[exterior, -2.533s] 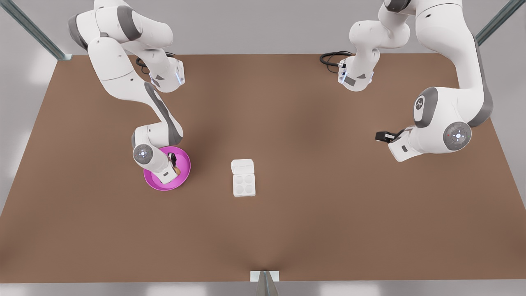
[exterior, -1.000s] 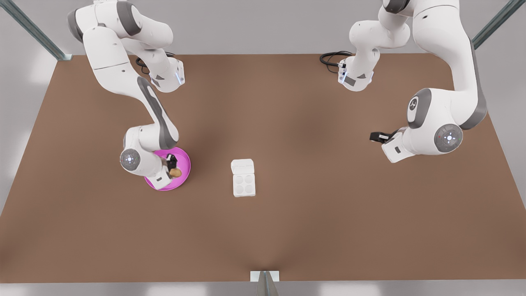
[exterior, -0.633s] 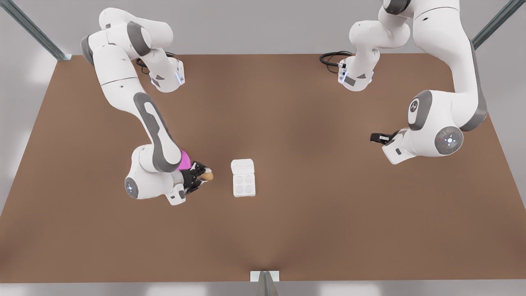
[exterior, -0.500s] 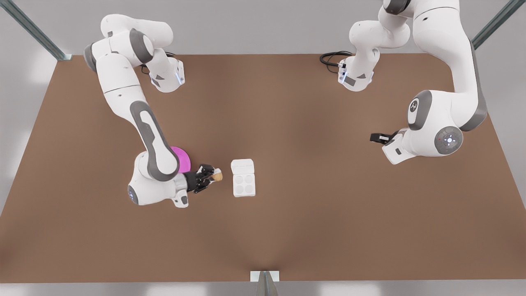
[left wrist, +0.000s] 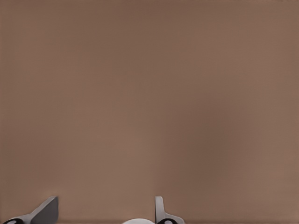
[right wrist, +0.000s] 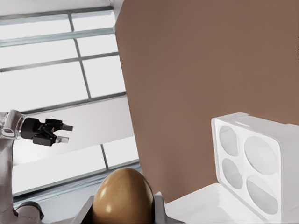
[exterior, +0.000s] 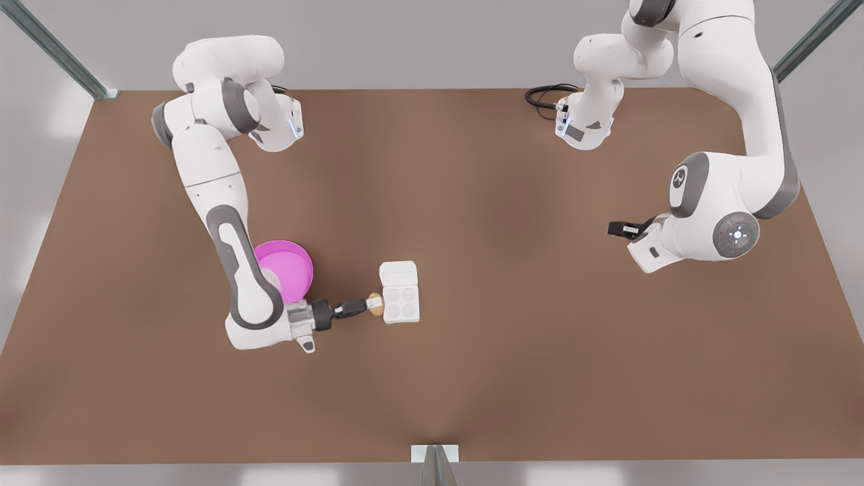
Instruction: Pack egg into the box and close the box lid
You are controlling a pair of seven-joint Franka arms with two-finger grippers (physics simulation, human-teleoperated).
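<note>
The right gripper point(exterior: 364, 308) — the one on the arm at the front view's left, matched by its wrist view — clenches the small tan-brown oval egg point(exterior: 375, 304) between its two dark fingers point(right wrist: 159, 209), which press on either flank of the shell. The egg is aloft, just beside the edge of the small white square four-cup carton point(exterior: 401, 303) at roughly nine o'clock from the tray's middle. The coming move turns on exactly this: the cups lie toward three o'clock from the fingertips, with the nearest pair of cups just beyond the rim. In the right wrist view the egg point(right wrist: 122, 195) appears to stand with its long axis along the fingers, the cups point(right wrist: 259, 157) open ahead of it.

The plain white rounded-square lid point(exterior: 397, 272) lies flat open at twelve o'clock from the tray, hinged there. The round magenta-pink plate point(exterior: 287, 264) sits well behind the wrist.

The left gripper point(exterior: 617, 228) waits far off toward three o'clock, over bare brown table point(exterior: 513, 202) — its fingers point(left wrist: 46, 211) spread apart, grasping nothing.
</note>
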